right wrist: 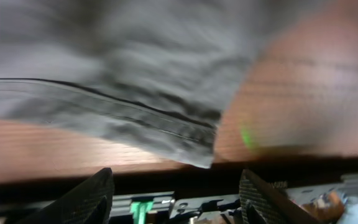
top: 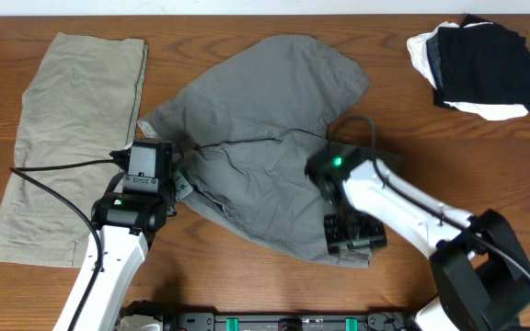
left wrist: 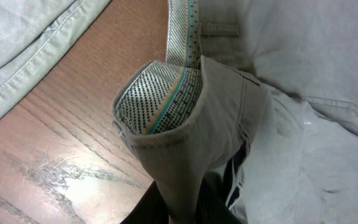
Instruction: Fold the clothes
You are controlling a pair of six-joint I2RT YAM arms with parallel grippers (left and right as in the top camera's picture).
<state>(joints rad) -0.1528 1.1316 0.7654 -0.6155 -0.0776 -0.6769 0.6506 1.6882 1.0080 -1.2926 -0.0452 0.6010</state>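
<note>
The clothes, wrinkled grey shorts, lie spread across the middle of the table. My left gripper is at their left edge, shut on the waistband. In the left wrist view the waistband rises in a fold with its dotted lining showing, pinched at my left gripper. My right gripper hovers over the shorts' lower right hem near the front edge. In the blurred right wrist view its fingers stand wide apart. The right gripper is open and empty, with the hem corner just beyond it.
A pale khaki garment lies flat at the left, its edge next to the left gripper and showing in the left wrist view. A black and white pile of clothes sits at the back right. A rail runs along the table's front edge.
</note>
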